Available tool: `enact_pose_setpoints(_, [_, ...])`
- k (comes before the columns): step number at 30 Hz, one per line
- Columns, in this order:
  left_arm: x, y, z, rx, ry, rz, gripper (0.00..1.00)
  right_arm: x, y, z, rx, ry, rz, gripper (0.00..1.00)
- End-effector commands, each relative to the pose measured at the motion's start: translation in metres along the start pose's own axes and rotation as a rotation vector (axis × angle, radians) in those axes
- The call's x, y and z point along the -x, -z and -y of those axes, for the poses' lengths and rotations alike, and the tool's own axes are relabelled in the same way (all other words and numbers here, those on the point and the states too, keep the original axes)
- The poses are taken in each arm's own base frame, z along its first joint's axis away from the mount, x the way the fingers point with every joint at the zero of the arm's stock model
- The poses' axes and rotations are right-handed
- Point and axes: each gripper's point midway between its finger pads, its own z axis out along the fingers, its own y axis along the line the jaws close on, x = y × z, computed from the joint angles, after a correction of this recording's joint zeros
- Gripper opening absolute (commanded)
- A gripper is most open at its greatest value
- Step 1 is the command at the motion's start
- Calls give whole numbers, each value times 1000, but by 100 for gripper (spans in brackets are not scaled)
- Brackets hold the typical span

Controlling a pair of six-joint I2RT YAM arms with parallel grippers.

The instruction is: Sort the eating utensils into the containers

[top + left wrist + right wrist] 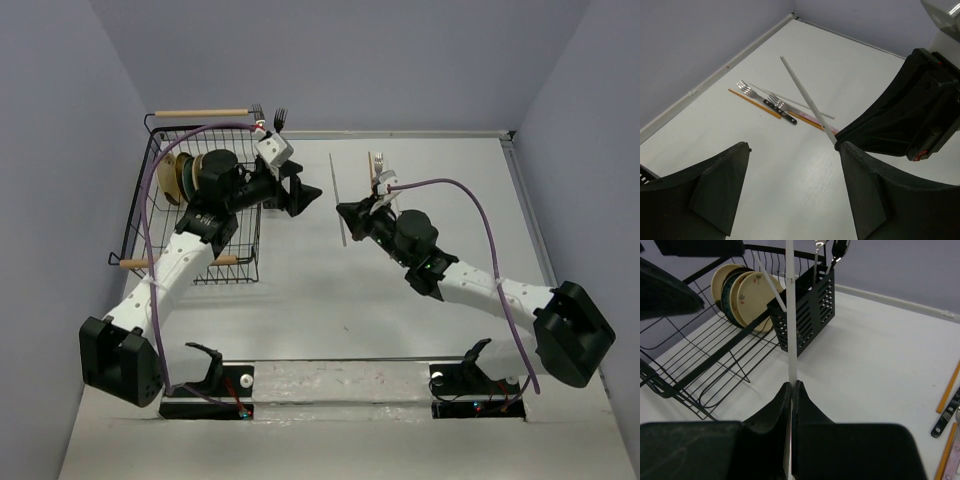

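My right gripper (791, 385) is shut on a thin white chopstick (789, 315) and holds it upright above the table; it also shows in the top view (348, 211) and the chopstick in the left wrist view (805, 95). One black slotted caddy (807, 305) hangs on the rack's corner with forks (281, 117) and a white stick in it. My left gripper (305, 193) is open and empty (795, 185), close to the right gripper's tip. Two forks (747, 90) and orange chopsticks (755, 103) lie on the table at the back (378, 170). A second caddy is out of view.
The black wire dish rack (160, 215) stands at the back left with tan and green plates (740, 290) upright in it. A dark fork handle (945, 420) and an orange chopstick (947, 390) lie at the right edge of the right wrist view.
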Motion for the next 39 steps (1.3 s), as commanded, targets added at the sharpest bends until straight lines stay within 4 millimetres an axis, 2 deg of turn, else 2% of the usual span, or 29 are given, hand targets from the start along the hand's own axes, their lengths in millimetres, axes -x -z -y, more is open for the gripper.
enact_pose_setpoints(1, [2,-9,19,-101,56,32,85,57,-11,-25,91,5,169,0])
enact_pose_setpoints(6, [-3,-20,25,-127,63,27,84,54,-12,-36,135,7,153,0])
enact_pose_setpoints(13, [4,-23,24,-121,67,48,84,52,-15,-39,151,11,132,0])
enact_pose_setpoints(15, [4,-25,20,-105,73,47,83,49,-14,-51,204,13,122,0])
enact_pose_setpoints(17, [3,-29,14,-80,75,45,79,49,-13,-52,212,17,124,0])
enact_pose_setpoints(21, [-1,-32,12,-73,107,35,60,50,-11,-56,221,21,129,0])
enact_pose_setpoints(22, [-1,-32,11,-71,111,35,50,49,-11,-56,221,23,128,0])
enact_pose_setpoints(25, [1,-32,11,-70,113,39,34,46,-12,-56,223,27,120,0])
enact_pose_setpoints(30, [3,-31,16,-92,113,49,13,39,-15,-56,225,28,104,0])
enact_pose_setpoints(31, [2,-30,17,-96,116,46,4,37,-15,-55,220,28,102,0])
enact_pose_setpoints(32, [3,-29,18,-98,111,51,0,36,-16,-53,208,29,104,0])
enact_pose_setpoints(37, [4,-25,12,-53,70,63,0,30,-17,-46,171,33,82,0])
enact_pose_setpoints(39, [12,-20,-1,26,11,72,0,29,-20,-38,126,43,64,17])
